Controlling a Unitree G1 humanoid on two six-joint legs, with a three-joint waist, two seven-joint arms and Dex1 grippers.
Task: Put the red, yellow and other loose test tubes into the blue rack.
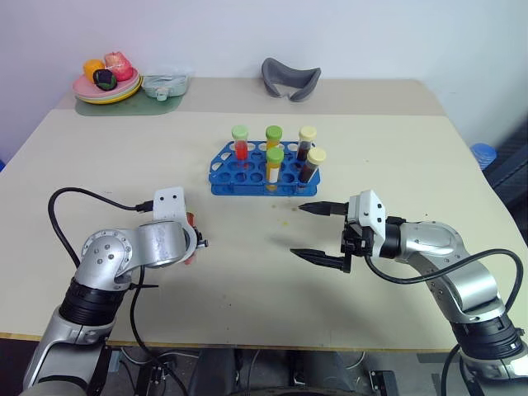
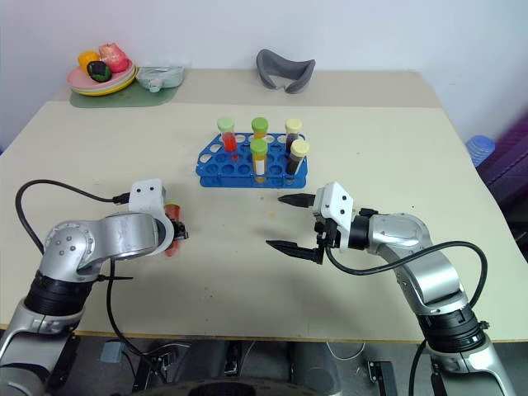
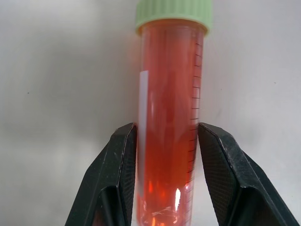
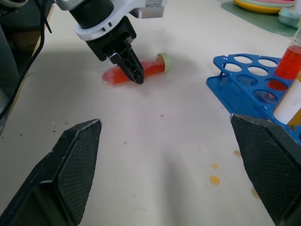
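Now, left gripper (image 3: 167,188): clamped across lying red test tube (image 3: 169,117), well off blue rack (image 1: 256,175).
Right gripper (image 1: 318,235): spread wide, nothing held.

Glossy clear plastic tube (image 3: 169,141), matt table (image 1: 124,148)

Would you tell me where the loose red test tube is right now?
The red test tube lies on the table on the robot's left, between the left gripper's fingers, nearer the robot than the blue rack.
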